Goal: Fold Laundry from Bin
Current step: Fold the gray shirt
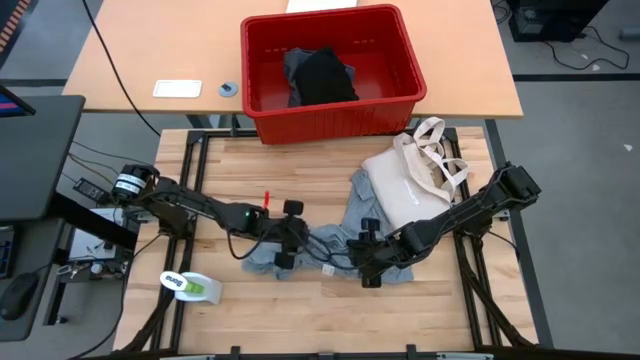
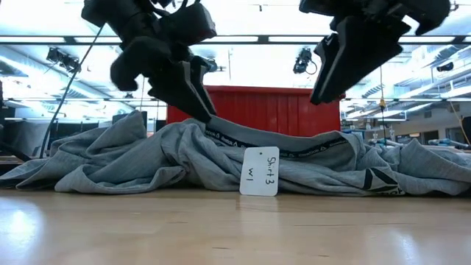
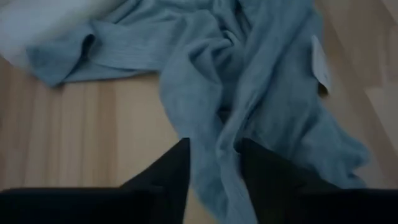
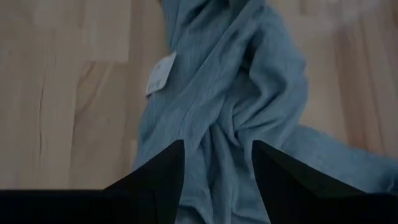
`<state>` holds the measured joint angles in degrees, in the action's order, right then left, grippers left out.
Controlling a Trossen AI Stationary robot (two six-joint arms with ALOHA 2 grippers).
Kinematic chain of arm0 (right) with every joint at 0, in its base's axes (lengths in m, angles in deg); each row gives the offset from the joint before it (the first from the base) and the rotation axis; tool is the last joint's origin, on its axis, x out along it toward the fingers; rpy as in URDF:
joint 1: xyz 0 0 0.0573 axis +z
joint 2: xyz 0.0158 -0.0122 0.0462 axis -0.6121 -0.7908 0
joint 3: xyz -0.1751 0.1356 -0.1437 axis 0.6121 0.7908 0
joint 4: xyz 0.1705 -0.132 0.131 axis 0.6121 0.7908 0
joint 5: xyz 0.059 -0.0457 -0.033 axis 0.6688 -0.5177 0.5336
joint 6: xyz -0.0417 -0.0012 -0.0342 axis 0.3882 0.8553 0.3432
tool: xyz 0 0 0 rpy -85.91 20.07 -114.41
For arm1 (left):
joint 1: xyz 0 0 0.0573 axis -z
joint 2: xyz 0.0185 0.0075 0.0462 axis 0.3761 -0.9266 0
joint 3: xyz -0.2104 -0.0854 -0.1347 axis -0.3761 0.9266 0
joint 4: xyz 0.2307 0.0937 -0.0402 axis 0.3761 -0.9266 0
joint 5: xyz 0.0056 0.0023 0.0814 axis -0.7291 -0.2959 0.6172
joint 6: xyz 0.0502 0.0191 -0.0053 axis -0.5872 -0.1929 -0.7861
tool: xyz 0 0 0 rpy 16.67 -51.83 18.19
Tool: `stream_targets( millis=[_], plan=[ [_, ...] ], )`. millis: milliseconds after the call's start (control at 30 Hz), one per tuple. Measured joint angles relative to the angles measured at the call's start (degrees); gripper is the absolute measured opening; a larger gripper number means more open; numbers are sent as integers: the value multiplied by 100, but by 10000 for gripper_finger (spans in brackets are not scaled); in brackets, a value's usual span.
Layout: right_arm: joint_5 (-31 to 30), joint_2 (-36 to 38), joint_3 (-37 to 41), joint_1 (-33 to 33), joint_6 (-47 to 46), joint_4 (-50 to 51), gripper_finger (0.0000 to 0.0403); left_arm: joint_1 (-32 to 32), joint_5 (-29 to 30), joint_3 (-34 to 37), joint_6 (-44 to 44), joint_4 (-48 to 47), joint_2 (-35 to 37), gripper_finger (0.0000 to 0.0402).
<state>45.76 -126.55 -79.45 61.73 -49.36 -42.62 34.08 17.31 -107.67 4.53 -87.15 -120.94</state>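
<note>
Nearest the tabletop's front edge, a crumpled grey T-shirt (image 1: 335, 245) lies across the middle of the wooden tabletop (image 1: 300, 320), a white paper tag (image 2: 260, 171) on it. The left gripper (image 1: 287, 235) and the right gripper (image 1: 368, 255) are both at it, jaws spread above the cloth. A cream tote bag (image 1: 410, 180) sits behind. Beyond the far edge, the red bin (image 1: 330, 70) holds a black garment (image 1: 325, 78).

Bare table (image 1: 300, 310) before crumpled T-shirt (image 1: 340, 235)
</note>
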Motion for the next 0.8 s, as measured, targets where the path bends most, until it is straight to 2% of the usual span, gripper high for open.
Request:
stream_targets(
  millis=[167,267,400,700,800],
  plan=[
    [-110,-2,0,0,106,-224,195,0,-682,0,84,-215,0,28],
    [-111,-2,0,0,104,-219,195,22,-945,0,373,-195,0,12],
    [-111,-2,0,0,101,-219,195,24,-954,0,749,-195,27,59],
    [-109,-2,0,0,101,-216,195,259,-914,-4,676,-256,109,227],
    [-111,-2,0,0,101,-215,195,348,-553,-4,753,-379,105,253]
  ],
)
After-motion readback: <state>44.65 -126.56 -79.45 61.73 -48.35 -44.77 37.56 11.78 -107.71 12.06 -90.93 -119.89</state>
